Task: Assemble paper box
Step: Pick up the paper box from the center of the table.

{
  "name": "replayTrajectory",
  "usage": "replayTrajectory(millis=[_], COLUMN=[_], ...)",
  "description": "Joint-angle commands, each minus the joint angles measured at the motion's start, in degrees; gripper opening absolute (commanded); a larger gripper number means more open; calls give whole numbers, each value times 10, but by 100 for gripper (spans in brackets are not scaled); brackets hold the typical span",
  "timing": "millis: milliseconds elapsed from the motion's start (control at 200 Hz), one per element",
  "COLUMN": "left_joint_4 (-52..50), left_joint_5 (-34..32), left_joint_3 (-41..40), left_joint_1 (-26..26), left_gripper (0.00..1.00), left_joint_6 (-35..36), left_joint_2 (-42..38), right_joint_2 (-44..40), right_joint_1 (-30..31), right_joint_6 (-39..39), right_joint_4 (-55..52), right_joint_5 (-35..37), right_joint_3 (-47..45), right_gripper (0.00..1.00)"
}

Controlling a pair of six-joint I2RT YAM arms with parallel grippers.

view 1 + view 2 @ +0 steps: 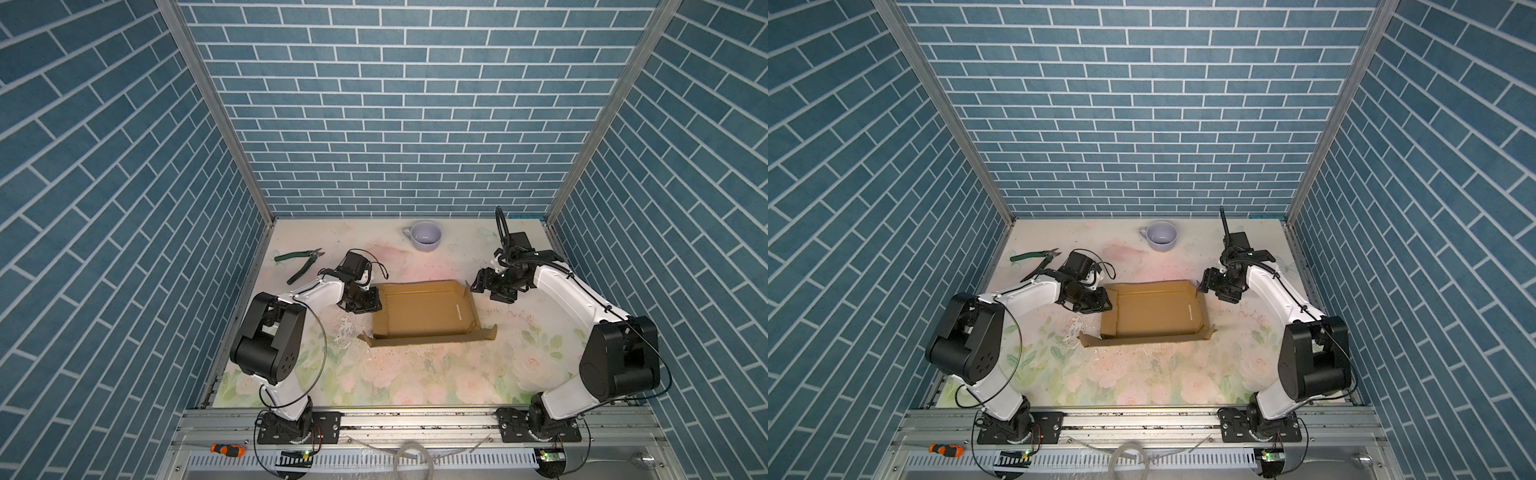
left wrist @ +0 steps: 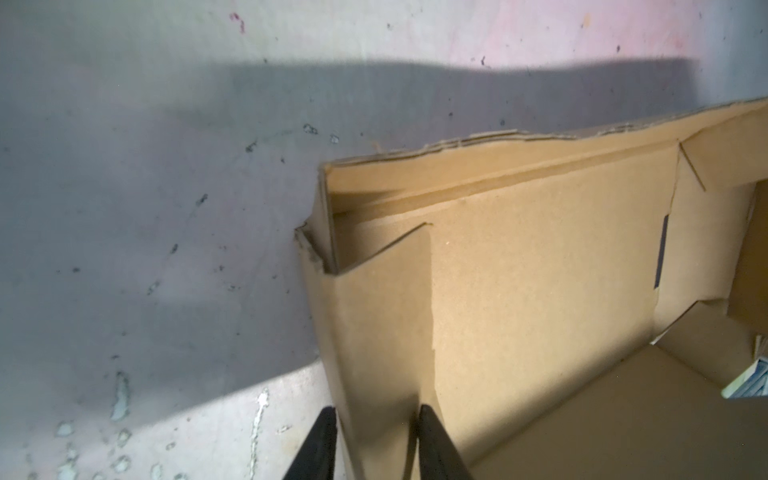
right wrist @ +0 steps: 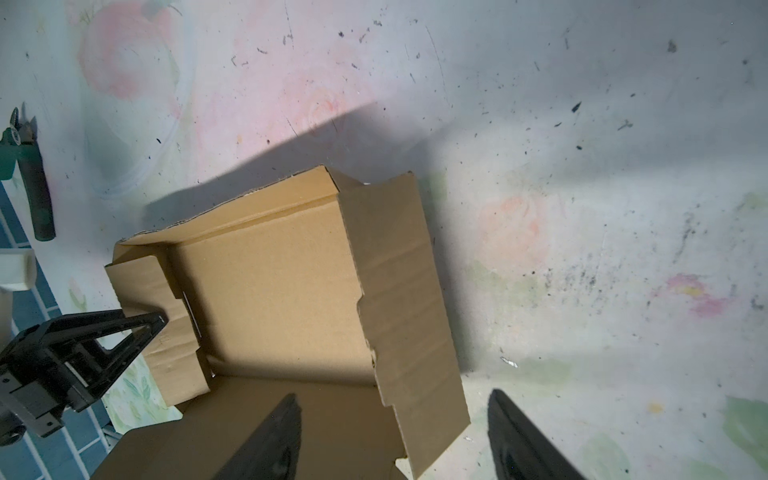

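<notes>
Left end effector (image 2: pixel 376 409) closing on paper box (image 2: pixel 540 291); right end effector (image 3: pixel 394 395) wide.

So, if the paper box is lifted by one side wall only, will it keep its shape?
Probably not well: the paper box is thin corrugated cardboard and its near flap lies unfolded, so it may flex or unfold. It looks light and shallow, so a push would likely slide it, not tip it.
</notes>
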Motion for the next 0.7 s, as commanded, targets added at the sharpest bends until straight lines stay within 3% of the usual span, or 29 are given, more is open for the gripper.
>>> replayTrajectory(millis=[0,475,695], left_joint_4=[5,33,117], left_joint_5=[-12,-29,-51], left_joint_3=[-12,-8,-35], left_joint_1=[-1,-1,-2], left_gripper=[28,7,0], left_joint_6=[2,-11,-33], left_joint_2=[2,-28,-86], right_joint_2=[-21,-55,-85], right_joint_1=[0,-6,-7], right_joint_6=[14,14,4], right_joint_4=[-4,0,12], right_joint_5=[6,20,9], right_joint_3=[-12,-8,-20], right_gripper=[71,70,70])
